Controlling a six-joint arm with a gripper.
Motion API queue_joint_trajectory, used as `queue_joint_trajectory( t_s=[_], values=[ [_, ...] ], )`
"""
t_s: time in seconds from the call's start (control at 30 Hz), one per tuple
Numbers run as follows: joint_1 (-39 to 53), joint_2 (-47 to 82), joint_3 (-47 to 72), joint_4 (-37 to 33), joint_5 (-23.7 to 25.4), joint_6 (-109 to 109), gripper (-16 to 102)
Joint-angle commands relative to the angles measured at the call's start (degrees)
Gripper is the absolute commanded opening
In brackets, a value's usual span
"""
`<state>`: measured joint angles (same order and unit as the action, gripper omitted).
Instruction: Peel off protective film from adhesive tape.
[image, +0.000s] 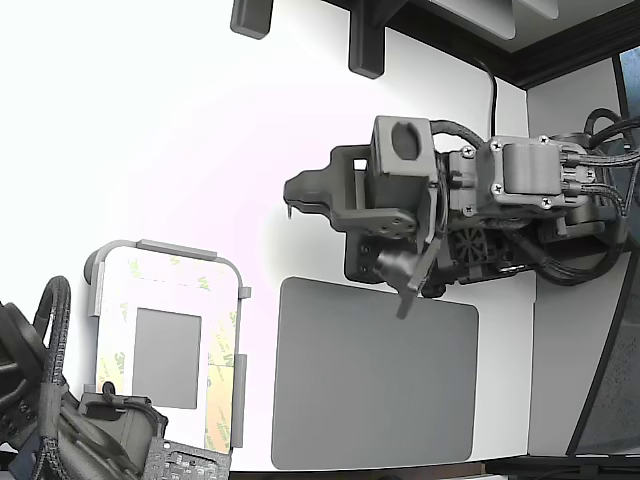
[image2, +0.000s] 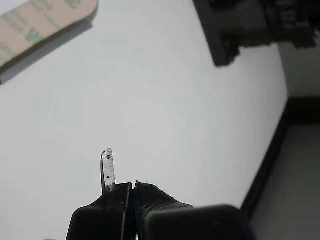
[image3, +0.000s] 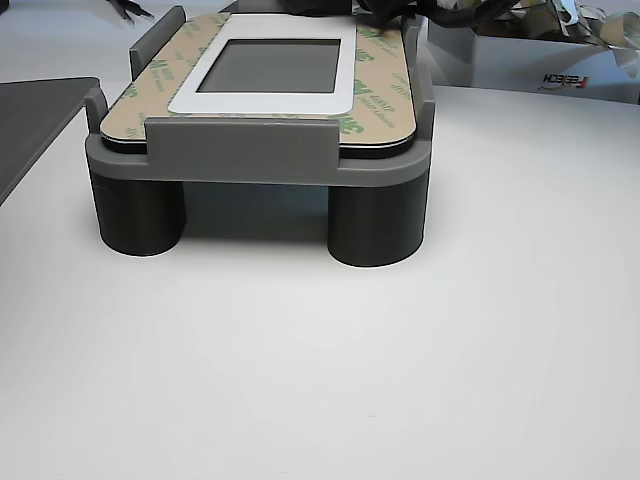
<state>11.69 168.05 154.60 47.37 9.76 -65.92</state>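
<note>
The white rounded plate (image: 165, 345) sits in a grey fixture (image3: 240, 150) at the exterior view's lower left. Adhesive tape strips (image3: 378, 95) faced with pale yellow, green-marked protective film (image: 222, 385) frame its grey rectangle (image: 167, 357). One strip end also shows in the wrist view (image2: 35, 25). My gripper (image: 290, 207) hovers over bare white table, well away from the plate toward the exterior view's upper right. In the wrist view its jaws are together and my gripper (image2: 131, 186) holds nothing. One thin fingertip (image2: 108, 167) sticks out past them.
A large grey rounded mat (image: 375, 385) lies beside the fixture, below my arm in the exterior view. A second arm (image: 60, 430) with cables sits at the plate's near end. A box (image3: 540, 60) with crumpled strips stands behind the fixture.
</note>
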Motion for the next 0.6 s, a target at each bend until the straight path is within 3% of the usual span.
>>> queue_joint_trajectory(
  t_s=[0.0, 0.23, 0.37, 0.57],
  values=[
    [-0.26, -0.26, -1.32, -1.14, -2.64, -4.66, -12],
    [-0.09, -6.86, -1.41, -7.65, -5.71, -22.59, -12],
    [0.44, -10.63, -1.41, -10.55, -9.76, -16.26, -12],
    [6.42, -19.86, -1.76, -19.51, -8.09, -26.54, -11]
  ],
)
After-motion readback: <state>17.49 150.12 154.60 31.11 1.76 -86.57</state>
